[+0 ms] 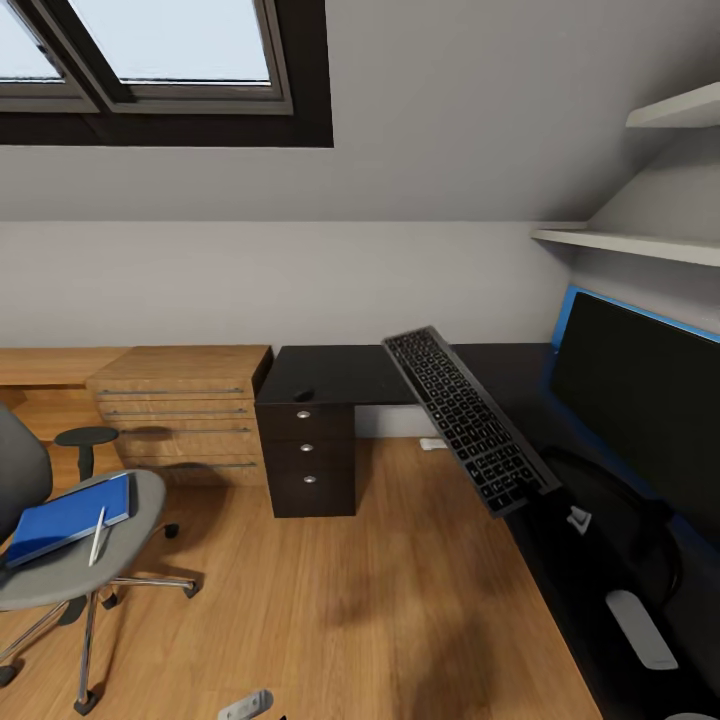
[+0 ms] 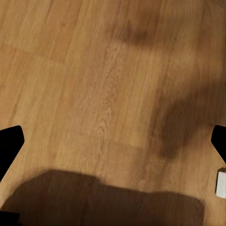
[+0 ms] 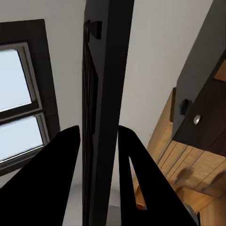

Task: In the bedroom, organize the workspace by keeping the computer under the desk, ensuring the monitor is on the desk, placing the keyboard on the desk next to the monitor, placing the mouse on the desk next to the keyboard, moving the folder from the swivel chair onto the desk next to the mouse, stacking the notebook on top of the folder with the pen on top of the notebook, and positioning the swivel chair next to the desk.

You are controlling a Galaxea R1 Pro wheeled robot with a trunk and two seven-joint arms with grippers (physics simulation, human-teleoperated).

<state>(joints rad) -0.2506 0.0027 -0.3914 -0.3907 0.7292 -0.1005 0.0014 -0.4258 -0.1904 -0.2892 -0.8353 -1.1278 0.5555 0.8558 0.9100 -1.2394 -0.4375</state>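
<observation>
While the keyboard (image 1: 468, 420) hangs tilted in the air above the near run of the black desk (image 1: 335, 372), the right gripper (image 3: 99, 141) clamps one of its short ends, a finger (image 3: 52, 174) pressed on either face of the slim slab, as the right wrist view shows. Just beside it stands the wide monitor (image 1: 640, 400), already on the desk along its right-hand edge, screen dark. A small dark oval, seemingly the mouse (image 1: 304, 394), lies at the desk's front edge above the drawer unit (image 1: 306, 460), well apart from the monitor.

Off the desk's left end, past the wooden dresser (image 1: 185, 410), the swivel chair (image 1: 70, 540) carries the blue folder (image 1: 70, 515) on its seat, with the pen (image 1: 98, 535) lying across the folder's near corner; the notebook cannot be made out. The left gripper (image 2: 113, 155) hangs with jaws wide and nothing between them over the plank floor (image 2: 103, 70).

By the look of it, the step in hand is setting the keyboard down next to the monitor. That calls for levelling the tilted slab, lowering it flat onto the desktop in front of the screen without knocking the stand, then letting go. Mouse, folder, notebook, pen and chair all appear yet to be dealt with
</observation>
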